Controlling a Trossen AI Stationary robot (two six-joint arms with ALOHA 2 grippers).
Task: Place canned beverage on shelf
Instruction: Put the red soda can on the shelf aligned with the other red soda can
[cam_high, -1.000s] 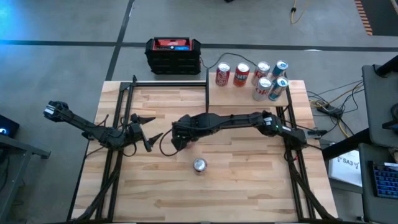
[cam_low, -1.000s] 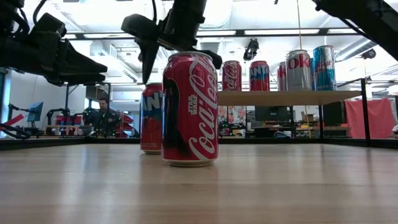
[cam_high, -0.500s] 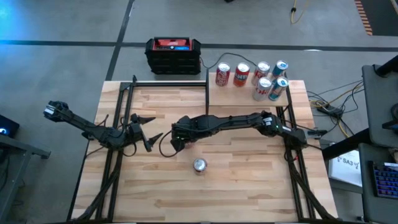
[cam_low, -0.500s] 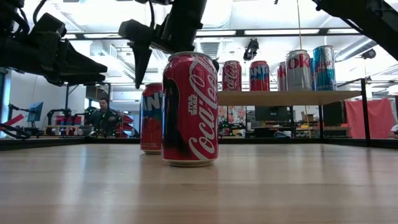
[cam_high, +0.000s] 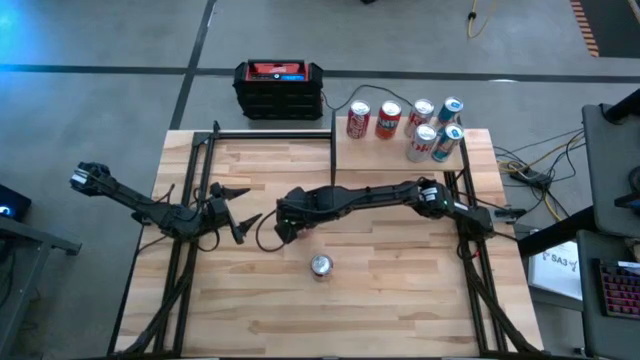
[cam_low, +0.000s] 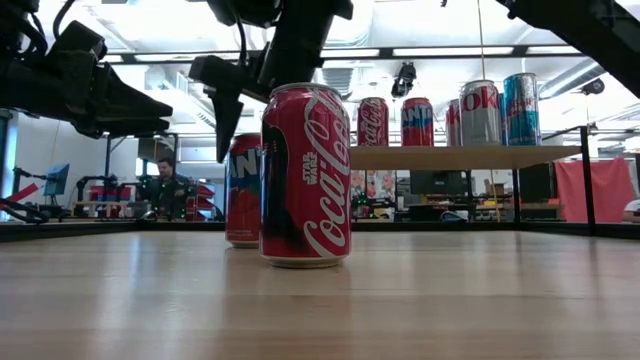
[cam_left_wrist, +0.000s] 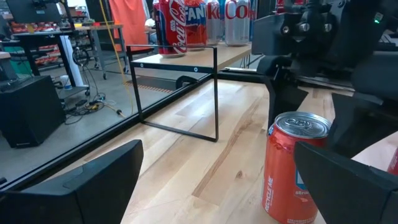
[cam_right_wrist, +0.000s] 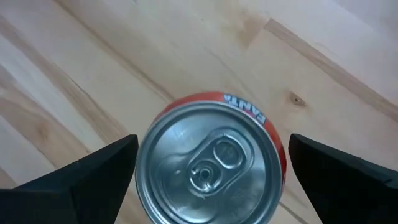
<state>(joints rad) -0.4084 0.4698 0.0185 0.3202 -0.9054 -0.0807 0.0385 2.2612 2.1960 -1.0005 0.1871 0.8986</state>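
Observation:
An orange Fanta can (cam_right_wrist: 211, 165) stands upright on the wooden tabletop (cam_high: 400, 280), left of centre; it also shows in the low view (cam_low: 242, 190) and the left wrist view (cam_left_wrist: 293, 169). My right gripper (cam_high: 283, 228) is open just above it, one finger (cam_right_wrist: 99, 180) on each side of the can's top, apart from it. A red Coca-Cola can (cam_high: 320, 265) stands nearer the front edge. The shelf (cam_high: 372, 155), a pale board on black posts at the far right, carries several cans (cam_high: 420, 125). My left gripper (cam_high: 243, 212) is open and empty, left of the Fanta can.
A black-and-red box (cam_high: 279, 88) sits beyond the table's far edge. The shelf's thin black posts (cam_left_wrist: 216, 93) stand well away from the Fanta can. Black frame rails run along the table's left and right edges. A person (cam_low: 165, 185) sits far behind the table.
My right gripper has gone down toward the Fanta can, still open, so its fingers now reach down beside the can's top. The cans have kept still.

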